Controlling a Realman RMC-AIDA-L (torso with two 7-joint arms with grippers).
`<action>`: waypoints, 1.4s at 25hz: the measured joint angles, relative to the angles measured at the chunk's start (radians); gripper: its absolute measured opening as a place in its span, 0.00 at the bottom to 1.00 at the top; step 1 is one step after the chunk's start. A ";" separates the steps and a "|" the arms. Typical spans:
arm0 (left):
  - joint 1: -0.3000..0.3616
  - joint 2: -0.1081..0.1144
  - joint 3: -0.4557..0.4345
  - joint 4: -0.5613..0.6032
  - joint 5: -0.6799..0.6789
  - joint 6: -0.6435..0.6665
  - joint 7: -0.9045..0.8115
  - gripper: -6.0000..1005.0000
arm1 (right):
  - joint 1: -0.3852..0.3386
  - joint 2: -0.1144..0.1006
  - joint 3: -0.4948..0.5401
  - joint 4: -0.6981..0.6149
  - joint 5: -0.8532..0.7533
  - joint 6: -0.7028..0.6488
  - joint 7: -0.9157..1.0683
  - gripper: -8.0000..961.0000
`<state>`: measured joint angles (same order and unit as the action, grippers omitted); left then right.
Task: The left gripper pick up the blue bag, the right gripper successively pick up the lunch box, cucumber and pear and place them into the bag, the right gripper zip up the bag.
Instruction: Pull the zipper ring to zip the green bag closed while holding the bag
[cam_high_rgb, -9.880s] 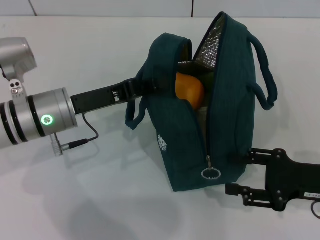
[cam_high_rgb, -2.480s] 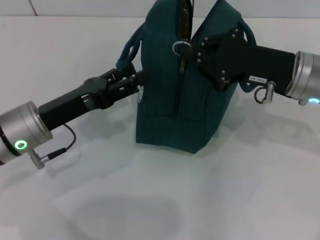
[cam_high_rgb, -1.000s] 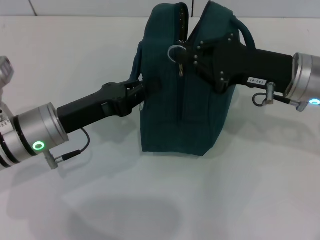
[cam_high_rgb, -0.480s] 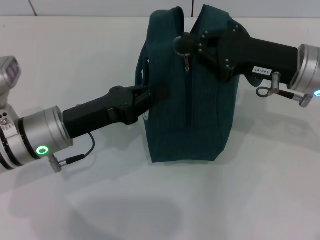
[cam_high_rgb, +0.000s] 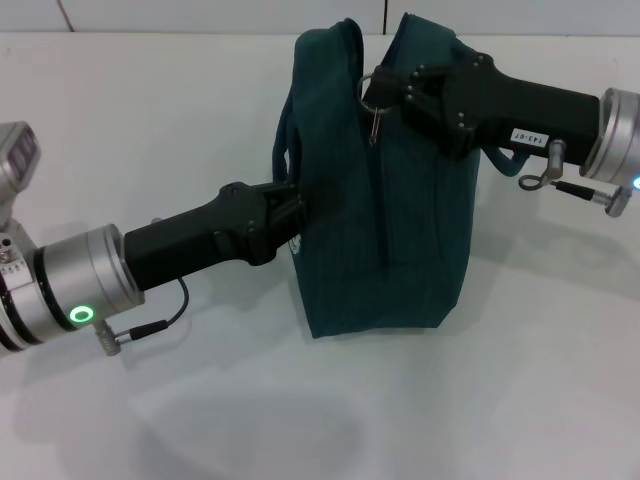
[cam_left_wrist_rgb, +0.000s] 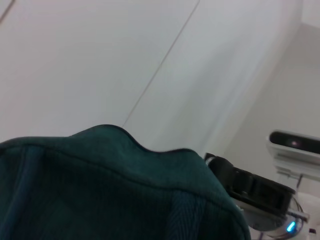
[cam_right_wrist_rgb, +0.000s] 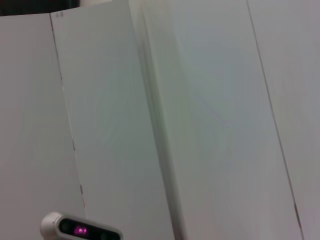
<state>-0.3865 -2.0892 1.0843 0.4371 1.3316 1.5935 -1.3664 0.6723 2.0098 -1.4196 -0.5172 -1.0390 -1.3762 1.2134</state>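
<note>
The blue bag (cam_high_rgb: 390, 210) stands upright mid-table, its zip line closed up the near face. My left gripper (cam_high_rgb: 296, 206) is shut on the bag's left side by the strap. My right gripper (cam_high_rgb: 392, 88) is at the bag's top edge, shut on the zipper pull (cam_high_rgb: 372, 92) with its metal ring. The bag's top (cam_left_wrist_rgb: 100, 190) fills the lower left wrist view, with the right gripper (cam_left_wrist_rgb: 250, 184) behind it. The lunch box, cucumber and pear are hidden. The right wrist view shows none of the task's things.
The white table (cam_high_rgb: 500, 400) lies around the bag. A short cable (cam_high_rgb: 160, 310) hangs under the left wrist. The right wrist view shows only wall panels and a camera unit (cam_right_wrist_rgb: 80, 230).
The bag has shifted a little to the left and turned. My right gripper has carried the zipper pull up, toward the bag's top. The left arm followed the bag.
</note>
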 joint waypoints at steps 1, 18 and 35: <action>0.001 0.000 0.001 0.000 0.000 0.003 0.005 0.08 | 0.002 -0.001 0.000 0.000 0.000 0.002 0.007 0.02; 0.008 0.002 0.041 -0.008 -0.001 0.010 0.038 0.08 | 0.014 -0.007 0.001 -0.010 0.003 -0.017 0.061 0.02; 0.021 0.005 0.033 -0.013 -0.006 0.008 0.038 0.07 | -0.003 -0.008 0.029 -0.011 0.007 -0.054 0.077 0.02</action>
<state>-0.3655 -2.0844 1.1174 0.4243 1.3252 1.6010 -1.3285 0.6693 2.0020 -1.3909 -0.5280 -1.0324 -1.4304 1.2908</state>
